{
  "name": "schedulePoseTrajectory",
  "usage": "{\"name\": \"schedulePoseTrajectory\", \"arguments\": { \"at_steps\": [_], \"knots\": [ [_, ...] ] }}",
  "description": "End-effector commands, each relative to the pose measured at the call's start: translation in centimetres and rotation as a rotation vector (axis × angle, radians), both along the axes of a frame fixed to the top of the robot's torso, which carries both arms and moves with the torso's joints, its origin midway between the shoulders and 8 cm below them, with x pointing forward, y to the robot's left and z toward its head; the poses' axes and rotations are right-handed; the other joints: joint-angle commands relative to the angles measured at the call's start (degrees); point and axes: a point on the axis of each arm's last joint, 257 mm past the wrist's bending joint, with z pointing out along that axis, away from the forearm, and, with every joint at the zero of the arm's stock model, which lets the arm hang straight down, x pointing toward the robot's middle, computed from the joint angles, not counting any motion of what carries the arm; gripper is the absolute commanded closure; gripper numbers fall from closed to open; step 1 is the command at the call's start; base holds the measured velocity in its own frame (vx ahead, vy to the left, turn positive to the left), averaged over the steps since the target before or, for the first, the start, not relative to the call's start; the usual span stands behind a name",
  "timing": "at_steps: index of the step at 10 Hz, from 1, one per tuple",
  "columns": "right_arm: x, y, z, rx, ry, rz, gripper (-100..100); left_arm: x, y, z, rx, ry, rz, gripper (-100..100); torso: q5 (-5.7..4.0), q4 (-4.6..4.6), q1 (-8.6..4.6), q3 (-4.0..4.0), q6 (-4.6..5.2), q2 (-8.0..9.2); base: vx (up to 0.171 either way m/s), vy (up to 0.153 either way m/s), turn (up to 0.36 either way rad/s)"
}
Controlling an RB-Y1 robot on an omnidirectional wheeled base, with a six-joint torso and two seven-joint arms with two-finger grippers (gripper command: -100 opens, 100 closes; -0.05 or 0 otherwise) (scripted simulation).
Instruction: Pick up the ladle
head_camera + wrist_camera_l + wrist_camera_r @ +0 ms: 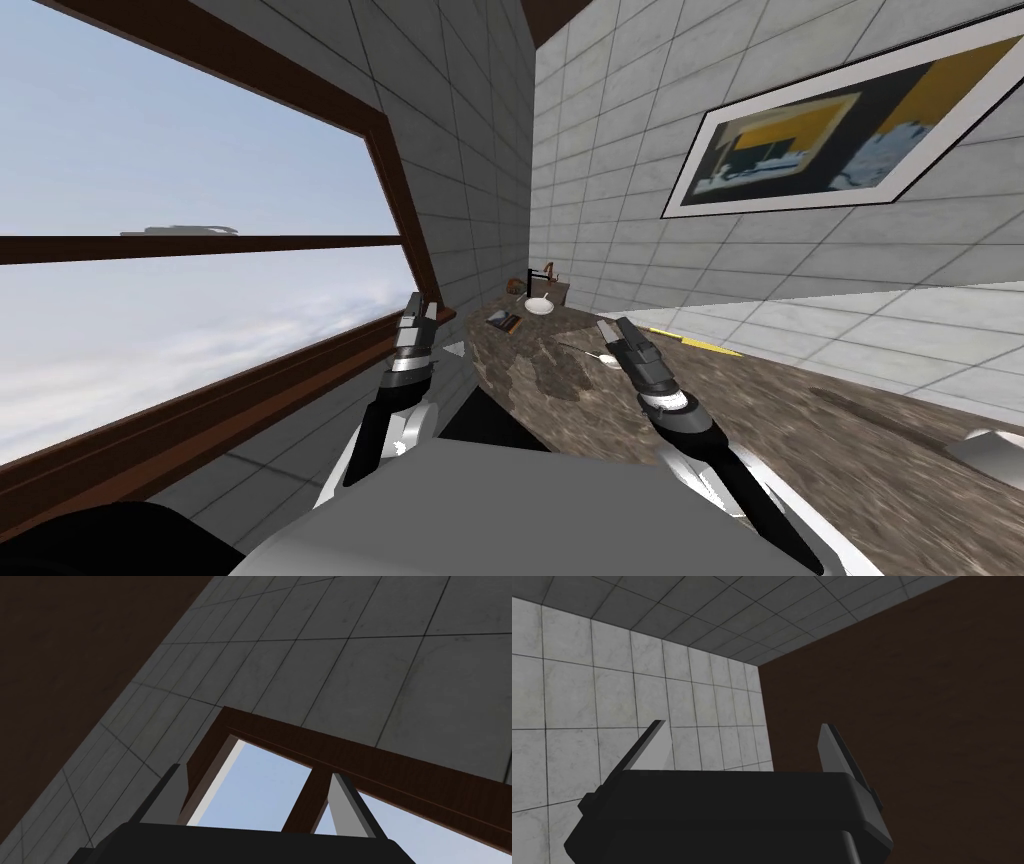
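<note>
1. Window (190,240), dark brown frame, takes the left side of the head view.
2. Left gripper (420,300) is raised just beside the window frame, off the left edge of the counter. Its fingers (345,803) stand spread apart in the left wrist view.
3. Counter (800,430), mottled brown stone, runs from the far corner towards the near right.
4. At the counter's far end are a black tap (533,281) and a white round dish (540,306) just in front of it. A flat dark book-like thing (503,321) lies nearer, by the left edge.
5. Ladle (604,357): small, pale, lying flat on the counter about midway along. The bowl end is towards the right gripper and the thin handle points left. It is just beside the right gripper's tip; I cannot tell whether they touch.
6. Right gripper (606,324) is over the counter, pointing at the far corner. Its fingers (832,748) are spread wide in the right wrist view.
7. A slim yellow thing (690,341) lies on the counter by the wall, past the right gripper.
8. Framed picture (840,140) hangs on the tiled right wall. A white object (985,445), cut by the edge, sits on the counter at far right.
</note>
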Motion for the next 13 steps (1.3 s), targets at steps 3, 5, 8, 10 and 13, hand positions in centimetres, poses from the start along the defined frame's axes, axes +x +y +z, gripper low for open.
{"name": "schedulePoseTrajectory", "arguments": {
  "at_steps": [3, 5, 8, 10, 13],
  "knots": [
    [0.3, 1.6, -2.6, -0.135, 0.031, 0.05, -100, 0.0, 0.0, 0.0, 0.0, 0.0, 0.0, 0, 0.0, -0.01, 0.02, -0.03, 0.0, -0.05, -0.042, -0.022, 0.174],
    [0.4, 2.2, -4.1, -0.2, 0.048, 0.077, -100, 0.0, 0.0, 0.0, 0.0, 0.0, 0.0, 0, 0.01, -0.01, 0.06, -0.03, 0.0, -0.05, -0.047, -0.02, 0.171],
    [0.3, 2.8, -5.9, -0.288, 0.07, 0.114, -100, 0.0, 0.0, 0.0, 0.0, 0.0, 0.0, 0, 0.01, -0.01, 0.07, -0.02, -0.03, -0.03, -0.046, -0.011, 0.145],
    [0.1, 3.2, -7.8, -0.361, 0.091, 0.145, -100, 0.0, 0.0, 0.0, 0.0, 0.0, 0.0, 0, 0.02, -0.01, 0.1, -0.03, -0.03, -0.05, -0.04, -0.005, 0.179],
    [-0.2, 3.5, -11.6, -0.491, 0.137, 0.197, -100, 0.0, 0.0, 0.0, 0.0, 0.0, 0.0, 0, 0.02, -0.02, 0.07, -0.07, 0.02, -0.12, -0.027, -0.005, 0.174]
  ]
}}
